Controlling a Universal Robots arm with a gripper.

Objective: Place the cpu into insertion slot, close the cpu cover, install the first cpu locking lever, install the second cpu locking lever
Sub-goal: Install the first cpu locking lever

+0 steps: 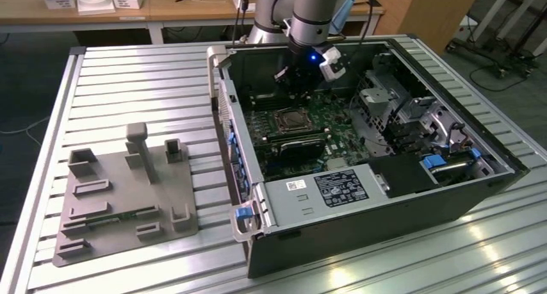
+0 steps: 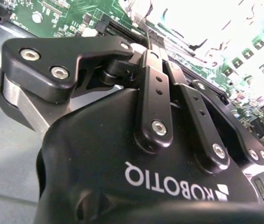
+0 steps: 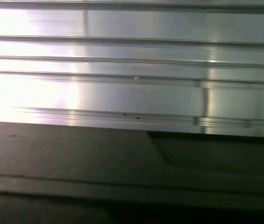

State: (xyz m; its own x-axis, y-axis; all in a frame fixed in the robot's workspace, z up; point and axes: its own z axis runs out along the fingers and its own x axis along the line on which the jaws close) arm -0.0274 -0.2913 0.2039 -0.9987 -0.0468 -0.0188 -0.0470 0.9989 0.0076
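**Gripper low inside the case, near its far wall**

In the exterior view the gripper (image 1: pixel 301 73) hangs inside the open case (image 1: pixel 359 243), beyond the socket (image 1: pixel 293 120) on the green board (image 1: pixel 334 118). The cover (image 1: pixel 293 122) lies flat over the socket. In the second wrist view the gripper's (image 2: pixel 151 35) jaws look pressed together; whether they pinch anything I cannot tell. A grey fixture (image 1: pixel 120 198) sits on the table (image 1: pixel 128 82), near its exterior-view-left edge.

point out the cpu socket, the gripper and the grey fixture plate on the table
cpu socket (image 1: pixel 291 120), exterior view, on its metal frame's middle
gripper (image 1: pixel 301 73), exterior view, between the tips of its fingers above the motherboard
grey fixture plate (image 1: pixel 115 198), exterior view, on its flat base
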